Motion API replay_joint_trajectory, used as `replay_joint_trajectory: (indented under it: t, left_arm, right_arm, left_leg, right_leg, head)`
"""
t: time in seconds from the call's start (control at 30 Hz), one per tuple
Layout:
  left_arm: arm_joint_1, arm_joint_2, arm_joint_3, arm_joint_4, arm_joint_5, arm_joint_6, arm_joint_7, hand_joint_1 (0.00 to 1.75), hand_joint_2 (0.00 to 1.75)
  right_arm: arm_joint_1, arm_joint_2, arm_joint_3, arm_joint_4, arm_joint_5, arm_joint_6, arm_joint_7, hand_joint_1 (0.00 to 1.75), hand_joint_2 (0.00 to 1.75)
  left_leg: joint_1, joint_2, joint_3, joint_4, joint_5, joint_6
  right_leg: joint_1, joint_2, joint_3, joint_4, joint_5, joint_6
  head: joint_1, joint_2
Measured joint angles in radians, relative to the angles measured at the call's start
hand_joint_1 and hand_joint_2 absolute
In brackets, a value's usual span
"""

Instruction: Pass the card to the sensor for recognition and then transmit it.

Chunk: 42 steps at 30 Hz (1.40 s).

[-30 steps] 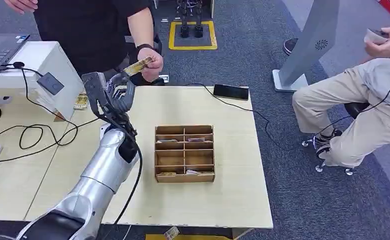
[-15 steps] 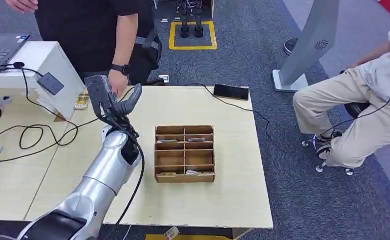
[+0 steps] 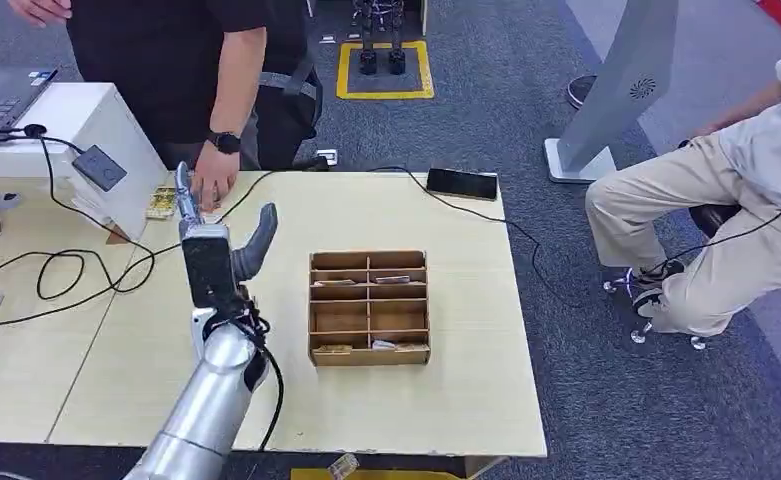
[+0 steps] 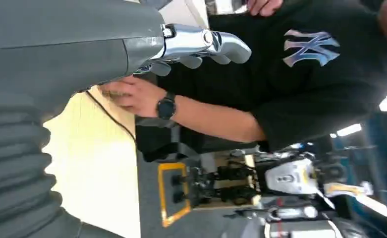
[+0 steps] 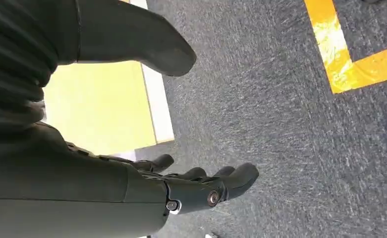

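So the silver-armed left hand point(image 3: 209, 255) sits left of centre over the pale wooden table point(image 3: 466, 400), fingers spread, holding nothing. Gold cards point(image 3: 161, 202) lie upper left beside the person's hand point(image 3: 206, 188). Right hand point(image 5: 181, 191) hangs empty over grey carpet, fingers apart.

A pale wooden table point(image 3: 446, 400) carries it all. Near its middle sits a brown divided organiser box point(image 3: 370, 306), small cards in some compartments. At the far edge lies a black phone point(image 3: 462, 184), a black cable point(image 3: 526, 240) trailing off the right edge. At the far left corner, a stack of cards point(image 3: 161, 203) under a person's hand point(image 3: 209, 187). Looped black cables point(image 3: 66, 272) sprawl along the left side.
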<state>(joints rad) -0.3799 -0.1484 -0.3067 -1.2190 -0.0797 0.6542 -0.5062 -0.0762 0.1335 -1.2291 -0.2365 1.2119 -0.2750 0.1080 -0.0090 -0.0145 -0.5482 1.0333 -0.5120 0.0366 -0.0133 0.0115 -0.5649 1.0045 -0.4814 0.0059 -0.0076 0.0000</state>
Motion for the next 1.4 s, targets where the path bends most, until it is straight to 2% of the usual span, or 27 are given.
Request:
replay_joint_trajectory:
  t: [0.2, 0.33, 0.43, 0.53, 0.63, 0.77, 1.1, 1.4]
  left_arm:
    - [0.197, 0.056, -0.112, -0.296, -0.050, -0.126, -0.069, 0.00, 1.75]
    - [0.256, 0.096, -0.202, -0.410, -0.095, -0.202, -0.103, 0.00, 1.75]
    - [0.271, 0.119, -0.247, -0.452, -0.131, -0.245, -0.110, 0.00, 1.75]
    - [0.269, 0.159, -0.300, -0.463, -0.261, -0.291, -0.089, 0.00, 1.75]
    - [0.258, 0.194, -0.353, -0.461, -0.384, -0.300, -0.054, 0.00, 1.75]
    - [0.247, 0.219, -0.392, -0.452, -0.401, -0.301, -0.045, 0.00, 1.75]
    - [0.235, 0.243, -0.415, -0.441, -0.417, -0.300, -0.036, 0.00, 1.75]
    - [0.143, 0.266, -0.491, -0.323, -0.785, -0.187, 0.198, 0.00, 1.75]
  right_arm:
    - [0.014, 0.000, 0.000, -0.018, -0.003, 0.012, -0.003, 0.00, 1.75]
    - [0.015, 0.000, 0.000, -0.022, 0.006, 0.023, -0.006, 0.00, 1.75]
    - [0.014, 0.000, 0.000, -0.025, 0.013, 0.030, -0.009, 0.00, 1.75]
    - [0.014, -0.003, 0.000, -0.025, 0.023, 0.038, -0.009, 0.00, 1.75]
    - [0.014, -0.007, 0.000, -0.025, 0.031, 0.047, -0.010, 0.00, 1.75]
    - [0.014, -0.013, 0.000, -0.025, 0.034, 0.048, -0.010, 0.00, 1.75]
    - [0.014, -0.014, 0.000, -0.025, 0.034, 0.048, -0.010, 0.00, 1.75]
    - [0.012, -0.018, 0.000, -0.025, 0.047, 0.051, -0.014, 0.00, 1.75]
  left_leg:
    - [0.000, 0.000, -0.001, 0.000, -0.001, 0.000]
    - [0.000, 0.000, -0.001, 0.000, -0.001, 0.001]
    - [0.000, 0.000, -0.001, 0.000, -0.001, 0.000]
    - [0.000, 0.000, 0.000, 0.000, -0.001, 0.000]
    - [0.000, 0.000, 0.000, 0.000, -0.001, 0.000]
    - [0.000, 0.001, 0.000, 0.000, -0.001, 0.000]
    - [0.000, 0.000, 0.000, 0.000, -0.001, 0.000]
    - [0.000, 0.000, 0.000, 0.000, -0.001, 0.000]
  right_leg:
    - [0.000, 0.000, -0.001, 0.000, -0.001, 0.000]
    - [0.000, 0.000, -0.001, 0.000, -0.001, 0.000]
    - [0.000, 0.000, -0.001, 0.000, -0.001, 0.000]
    - [0.000, 0.000, -0.001, 0.000, -0.001, 0.000]
    - [0.000, 0.000, -0.001, 0.000, -0.001, -0.001]
    - [0.000, 0.000, -0.001, 0.000, -0.001, -0.001]
    - [0.000, 0.000, -0.001, 0.000, -0.001, 0.000]
    - [0.000, 0.000, -0.001, 0.000, -0.001, -0.001]
  head:
    - [0.000, 0.000]
    - [0.001, 0.000]
    - [0.001, 0.000]
    - [0.000, 0.000]
    - [0.000, 0.000]
    - [0.001, 0.000]
    - [0.000, 0.000]
    - [0.000, 0.000]
